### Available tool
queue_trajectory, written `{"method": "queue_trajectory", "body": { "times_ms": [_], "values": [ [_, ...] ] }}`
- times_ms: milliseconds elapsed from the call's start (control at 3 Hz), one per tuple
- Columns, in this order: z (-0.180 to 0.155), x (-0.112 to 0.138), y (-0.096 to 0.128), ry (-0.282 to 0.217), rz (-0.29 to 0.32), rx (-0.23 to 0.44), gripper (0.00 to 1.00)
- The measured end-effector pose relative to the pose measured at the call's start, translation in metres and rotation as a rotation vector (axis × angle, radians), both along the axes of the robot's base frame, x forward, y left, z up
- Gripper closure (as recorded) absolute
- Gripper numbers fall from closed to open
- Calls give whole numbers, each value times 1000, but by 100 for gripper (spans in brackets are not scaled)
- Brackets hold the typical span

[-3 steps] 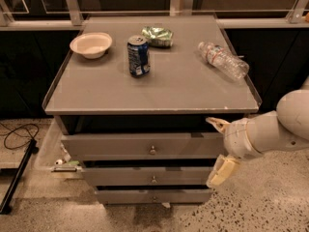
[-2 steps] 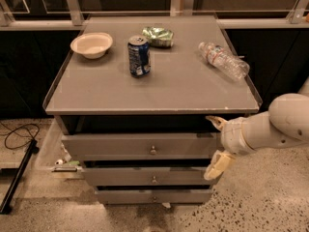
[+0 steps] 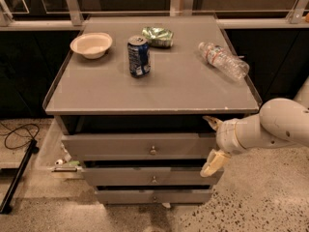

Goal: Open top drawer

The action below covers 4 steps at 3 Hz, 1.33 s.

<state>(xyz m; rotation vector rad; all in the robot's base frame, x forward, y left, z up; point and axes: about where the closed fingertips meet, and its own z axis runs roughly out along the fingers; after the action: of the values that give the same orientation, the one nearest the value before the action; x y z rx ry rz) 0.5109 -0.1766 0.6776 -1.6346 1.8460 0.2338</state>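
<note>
The top drawer [image 3: 116, 145] is the widest grey front, just under the counter top, with a small round metal knob [image 3: 153, 150] at its middle. Two narrower grey drawer fronts [image 3: 145, 177] sit below it. My gripper [image 3: 211, 144] is at the drawer's right end, right of the knob and apart from it. It is open: one finger [image 3: 211, 122] points up-left near the counter edge, the other finger [image 3: 213, 165] hangs down over the middle drawer's right end. It holds nothing.
On the grey counter top [image 3: 183, 88] stand a white bowl [image 3: 91, 44], an upright blue can [image 3: 138, 56], a crumpled green bag [image 3: 158, 36] and a clear plastic bottle [image 3: 223, 60] lying on its side. A black cable [image 3: 17, 134] and small litter [image 3: 65, 164] lie on the floor at the left.
My gripper and arm have moved slightly left, closer along the top drawer front toward the knob. The drawers and the objects on the counter have not moved.
</note>
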Motion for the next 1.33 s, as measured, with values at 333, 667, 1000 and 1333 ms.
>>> {"method": "queue_trajectory", "body": {
  "times_ms": [333, 667, 1000, 1333],
  "values": [
    [-50, 25, -5, 34, -13, -6, 0],
    [-50, 25, -5, 34, -13, -6, 0],
    [-50, 25, -5, 34, -13, -6, 19],
    [-45, 26, -5, 34, -13, -6, 43]
  ]
}}
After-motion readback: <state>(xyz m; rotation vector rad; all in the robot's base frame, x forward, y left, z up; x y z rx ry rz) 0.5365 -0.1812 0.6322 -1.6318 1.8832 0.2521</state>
